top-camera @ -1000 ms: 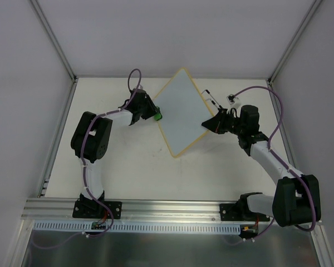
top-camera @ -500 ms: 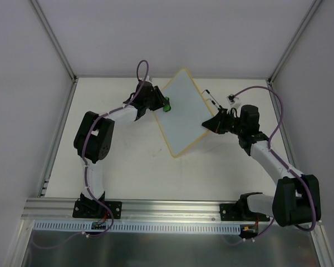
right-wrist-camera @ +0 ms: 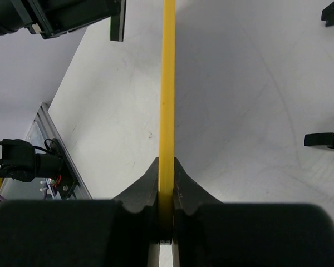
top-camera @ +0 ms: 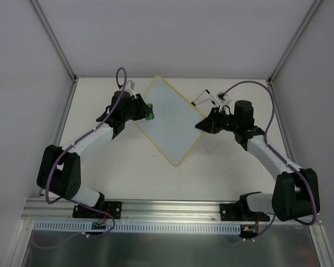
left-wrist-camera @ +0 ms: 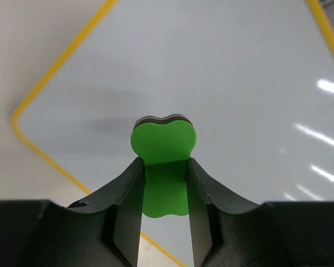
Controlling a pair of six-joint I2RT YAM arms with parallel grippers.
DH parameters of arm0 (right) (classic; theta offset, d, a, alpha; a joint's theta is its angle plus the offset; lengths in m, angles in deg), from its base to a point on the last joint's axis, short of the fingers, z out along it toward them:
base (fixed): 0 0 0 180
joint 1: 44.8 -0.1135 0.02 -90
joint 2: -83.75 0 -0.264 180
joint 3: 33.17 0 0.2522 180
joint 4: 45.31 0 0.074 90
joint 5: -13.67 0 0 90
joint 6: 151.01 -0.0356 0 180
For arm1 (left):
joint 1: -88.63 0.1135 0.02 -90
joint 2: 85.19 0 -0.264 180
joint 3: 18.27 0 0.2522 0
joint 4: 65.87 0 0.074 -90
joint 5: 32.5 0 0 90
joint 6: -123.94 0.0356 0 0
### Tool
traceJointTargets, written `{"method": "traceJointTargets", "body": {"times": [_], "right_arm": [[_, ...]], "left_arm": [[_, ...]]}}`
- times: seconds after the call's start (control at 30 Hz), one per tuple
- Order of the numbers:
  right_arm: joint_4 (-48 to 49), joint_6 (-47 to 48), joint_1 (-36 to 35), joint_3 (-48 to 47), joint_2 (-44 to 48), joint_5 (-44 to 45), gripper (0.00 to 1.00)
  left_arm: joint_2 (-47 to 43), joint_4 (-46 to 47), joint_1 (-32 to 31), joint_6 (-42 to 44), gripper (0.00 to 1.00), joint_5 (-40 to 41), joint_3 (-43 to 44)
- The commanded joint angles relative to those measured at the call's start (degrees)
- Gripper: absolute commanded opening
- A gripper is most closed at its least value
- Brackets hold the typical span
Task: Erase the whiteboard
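Jaws clenched on both arms: the left gripper (left-wrist-camera: pixel 163 164) pinches a green eraser (left-wrist-camera: pixel 163 139) between its fingers, and the right gripper (right-wrist-camera: pixel 166 164) is clamped on the thin yellow frame of the whiteboard (right-wrist-camera: pixel 168 83). From above, the pale table (top-camera: pixel 122 161) fills the cell floor. The whiteboard (top-camera: pixel 170 119) sits in the middle of it toward 12 o'clock, turned like a diamond with its corners near 12, 3, 6 and 9 o'clock. The right gripper (top-camera: pixel 203 123) holds it at the 3 o'clock corner. The left gripper (top-camera: pixel 145 111) is near the board's edge at about 10 o'clock. There the eraser (top-camera: pixel 149 113) is held clear of the white surface (left-wrist-camera: pixel 222 72), which shows no writing.
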Motion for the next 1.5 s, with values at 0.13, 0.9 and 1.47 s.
{"method": "traceJointTargets", "body": {"times": [0.13, 0.9, 1.47], "right_arm": [[3.98, 3.68, -0.04, -5.09, -0.14, -0.68, 0.00], [3.89, 1.48, 0.66, -19.32, -2.60, 2.49, 0.00], [6.44, -1.33, 6.72, -24.34, -3.22, 2.66, 0.00]], "left_arm": [[-10.86, -8.49, 5.64, 8.53, 0.00, 10.66, -12.10], [5.74, -18.94, 10.13, 9.77, 0.46, 16.13, -4.82], [-6.73, -21.23, 10.13, 10.12, 0.99, 13.49, -4.21]]}}
